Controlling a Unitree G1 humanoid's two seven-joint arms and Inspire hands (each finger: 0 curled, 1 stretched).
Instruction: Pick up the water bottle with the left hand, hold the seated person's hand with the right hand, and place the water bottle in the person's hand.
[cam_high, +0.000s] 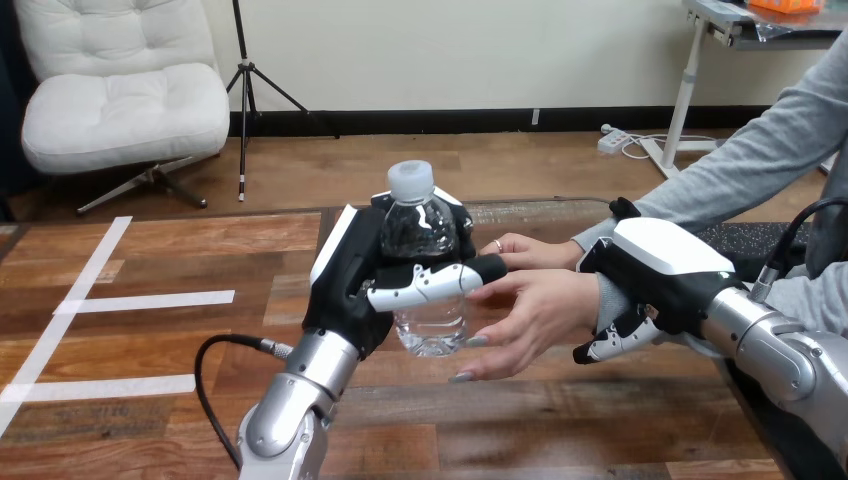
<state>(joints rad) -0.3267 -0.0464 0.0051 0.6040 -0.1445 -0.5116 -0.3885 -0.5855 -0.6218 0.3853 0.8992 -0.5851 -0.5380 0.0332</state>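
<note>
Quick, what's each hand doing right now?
Left hand: closed around the water bottle.
Right hand: closed around the person's wrist.

White strips (150, 299), seemingly tape, lie on the wooden table (560, 430).

Wooden table (560, 420), white tape strips (150, 300); white armchair (120, 110), pale wall (450, 50), wood floor (450, 160) beyond.

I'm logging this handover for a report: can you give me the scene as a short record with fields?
left hand: curled round clear plastic water bottle with white cap, upright above brown wooden table
right hand: curled round the person's wrist
person's nearer hand: open, fingers beside bottle, contact unclear
handover: bottle not yet in the person's hand
</note>
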